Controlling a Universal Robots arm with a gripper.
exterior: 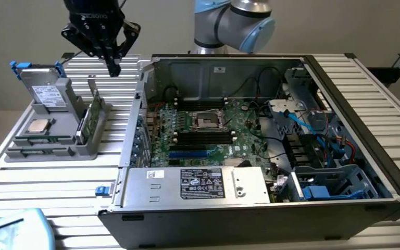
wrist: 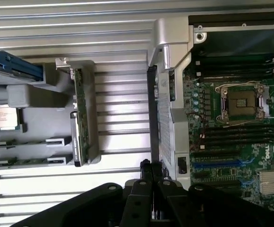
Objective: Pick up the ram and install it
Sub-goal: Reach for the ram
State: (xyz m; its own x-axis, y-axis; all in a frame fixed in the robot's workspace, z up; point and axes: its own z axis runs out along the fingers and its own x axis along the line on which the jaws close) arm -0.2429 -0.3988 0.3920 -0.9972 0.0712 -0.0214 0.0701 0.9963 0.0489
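Green flat ram stick (wrist: 28, 162) in grey tray (wrist: 38, 97), 7 o'clock from black gripper (exterior: 113, 66) (exterior view); fingers pressed together, empty. Best: spread first, grip mid-length.

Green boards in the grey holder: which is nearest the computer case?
The wide bracketed card, at the holder edge beside the case; both ram sticks lie farther off.

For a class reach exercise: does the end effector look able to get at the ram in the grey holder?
Probably yes. The end effector hangs free near the holder, and the ram sits edge-up with nothing over it. The taller green card beside it might crowd the approach.
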